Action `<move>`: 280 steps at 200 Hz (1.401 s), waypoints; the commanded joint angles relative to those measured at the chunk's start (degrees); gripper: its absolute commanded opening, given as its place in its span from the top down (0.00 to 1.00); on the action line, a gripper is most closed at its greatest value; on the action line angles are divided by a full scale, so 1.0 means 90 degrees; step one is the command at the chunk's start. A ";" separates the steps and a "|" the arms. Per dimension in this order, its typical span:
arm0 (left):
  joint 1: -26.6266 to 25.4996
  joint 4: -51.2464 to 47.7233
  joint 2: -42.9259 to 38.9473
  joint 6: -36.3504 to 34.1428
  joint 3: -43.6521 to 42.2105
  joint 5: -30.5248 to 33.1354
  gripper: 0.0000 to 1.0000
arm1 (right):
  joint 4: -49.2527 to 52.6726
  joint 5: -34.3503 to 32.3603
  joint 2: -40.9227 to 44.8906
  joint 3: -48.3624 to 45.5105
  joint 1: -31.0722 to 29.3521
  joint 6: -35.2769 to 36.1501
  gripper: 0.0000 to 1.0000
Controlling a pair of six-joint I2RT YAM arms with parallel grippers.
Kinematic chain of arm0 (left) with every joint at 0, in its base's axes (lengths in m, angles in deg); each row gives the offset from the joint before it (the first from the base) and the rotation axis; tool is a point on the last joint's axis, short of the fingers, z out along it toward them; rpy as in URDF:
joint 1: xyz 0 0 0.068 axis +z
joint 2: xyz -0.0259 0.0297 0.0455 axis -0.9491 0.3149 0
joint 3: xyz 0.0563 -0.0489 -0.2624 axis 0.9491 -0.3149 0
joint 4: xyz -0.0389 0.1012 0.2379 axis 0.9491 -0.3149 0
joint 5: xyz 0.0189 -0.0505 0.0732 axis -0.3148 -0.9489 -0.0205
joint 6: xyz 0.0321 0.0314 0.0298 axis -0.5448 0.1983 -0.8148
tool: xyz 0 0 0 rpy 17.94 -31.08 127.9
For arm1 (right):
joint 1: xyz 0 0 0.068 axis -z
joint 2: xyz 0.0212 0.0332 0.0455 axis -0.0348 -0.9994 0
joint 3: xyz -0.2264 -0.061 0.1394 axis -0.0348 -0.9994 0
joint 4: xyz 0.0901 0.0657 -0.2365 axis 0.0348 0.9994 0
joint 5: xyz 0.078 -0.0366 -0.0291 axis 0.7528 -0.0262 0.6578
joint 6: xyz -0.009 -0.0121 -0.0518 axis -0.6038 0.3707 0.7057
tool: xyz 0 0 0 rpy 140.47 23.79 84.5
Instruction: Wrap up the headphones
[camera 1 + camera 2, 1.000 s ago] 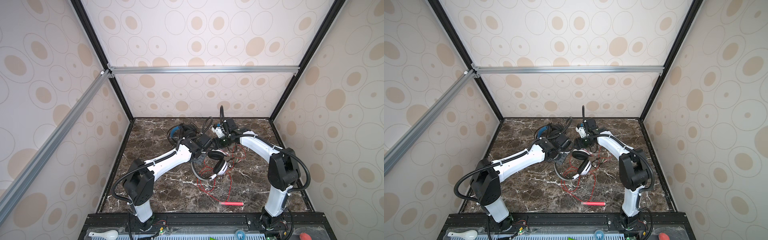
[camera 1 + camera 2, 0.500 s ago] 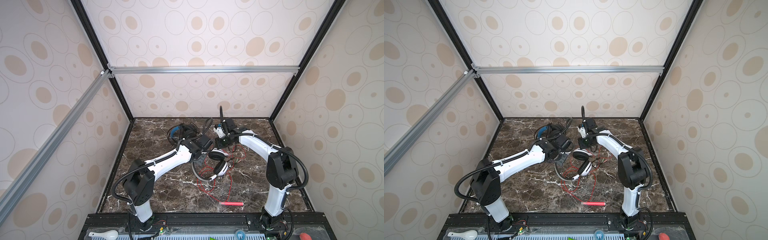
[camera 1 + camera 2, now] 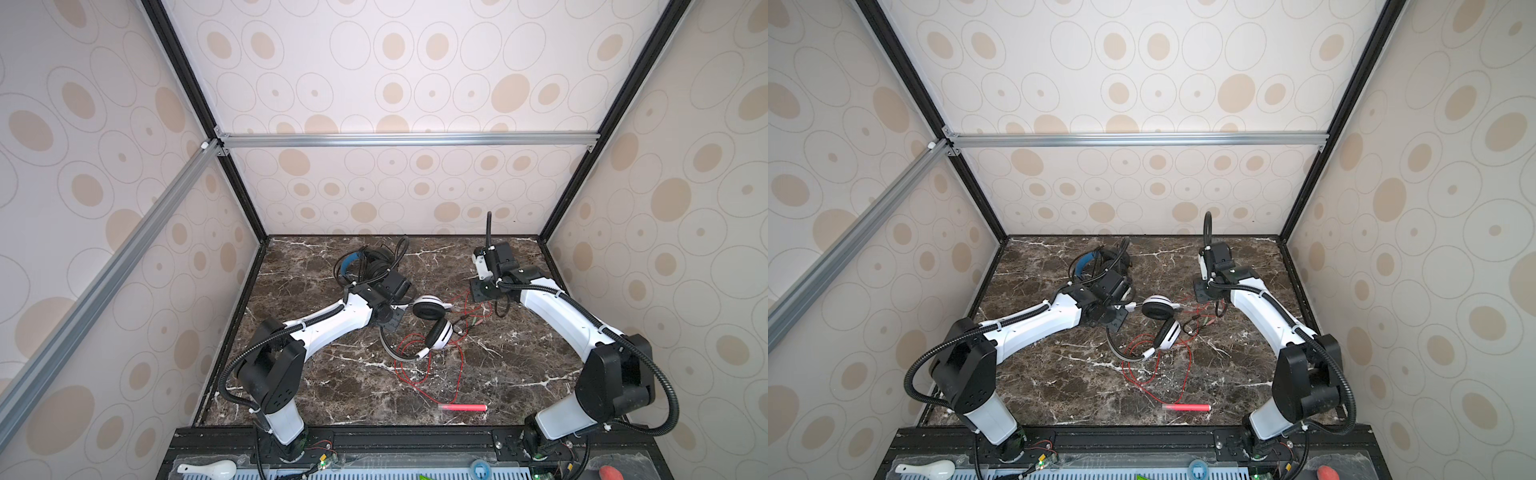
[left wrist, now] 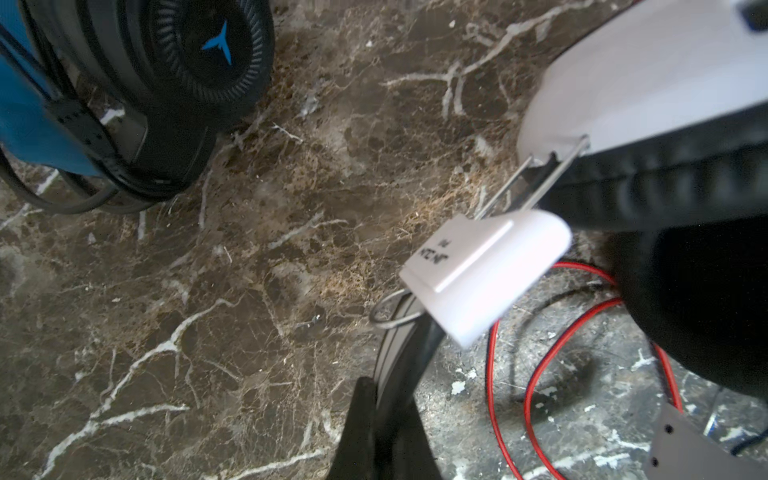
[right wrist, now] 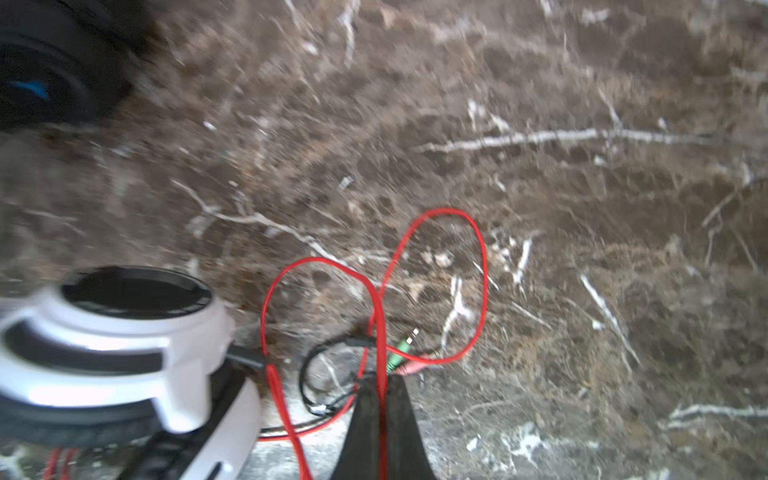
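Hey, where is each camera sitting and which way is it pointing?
Both top views: high at the front, looking down at the marble table; left arm and right arm show whole.
Left wrist: low over the table, facing the white headphones; left pincer shut on their headband.
Right wrist: low, facing the red cable; right pincer shut on it.
Shared: both wrist views show the black headphones, white headphones and red cable.
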 commanded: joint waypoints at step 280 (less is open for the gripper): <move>-0.0243 0.0713 -0.0080 0.4843 -0.0691 -0.0617 0.27 | -0.0345 -0.0196 0.2036 -0.0790 -0.0513 0.0641 0.03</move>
